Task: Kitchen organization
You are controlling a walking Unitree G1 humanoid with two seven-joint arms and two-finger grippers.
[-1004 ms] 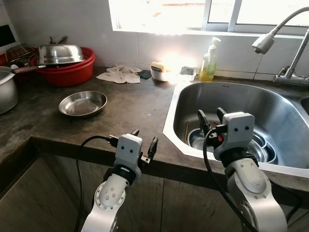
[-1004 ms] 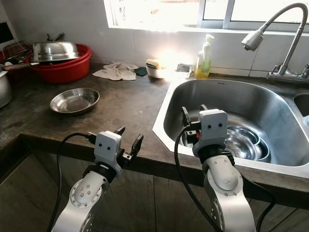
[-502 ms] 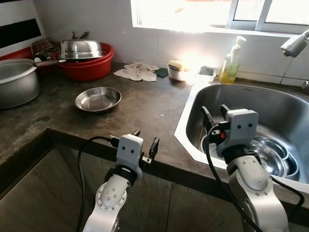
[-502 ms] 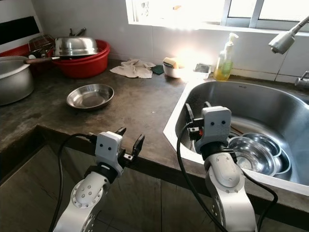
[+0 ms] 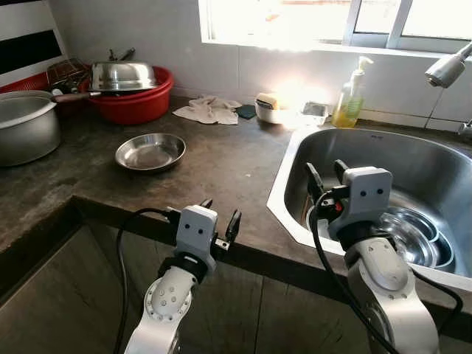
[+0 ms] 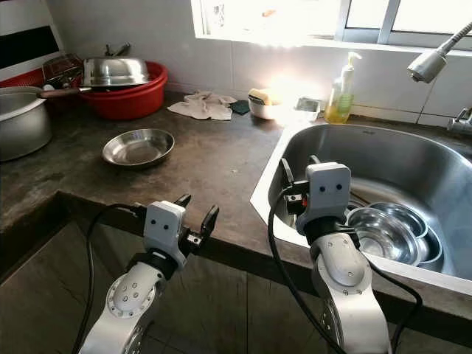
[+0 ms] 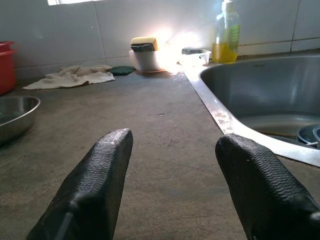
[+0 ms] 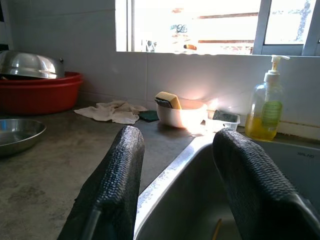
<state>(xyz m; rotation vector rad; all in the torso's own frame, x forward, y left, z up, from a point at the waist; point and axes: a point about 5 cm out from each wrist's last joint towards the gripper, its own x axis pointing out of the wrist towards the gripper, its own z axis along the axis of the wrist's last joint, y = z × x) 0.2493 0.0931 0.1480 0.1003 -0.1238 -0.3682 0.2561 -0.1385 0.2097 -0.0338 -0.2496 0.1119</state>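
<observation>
Left eye view gives me the shallow round steel dish (image 5: 150, 152) on the dark stone countertop (image 5: 221, 158), my left gripper (image 5: 219, 221) spread empty at its front edge, my right gripper (image 5: 325, 177) parted over the steel sink (image 5: 402, 158) holding stacked steel bowls (image 5: 409, 237).

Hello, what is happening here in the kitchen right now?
The robot stands at a dark countertop and handles nothing yet. Its left gripper is open at the counter's front edge. Its right gripper is open at the near left part of the steel sink, where steel bowls lie stacked. A steel dish sits alone on the counter; a red basin with a metal lid is by the wall.
</observation>
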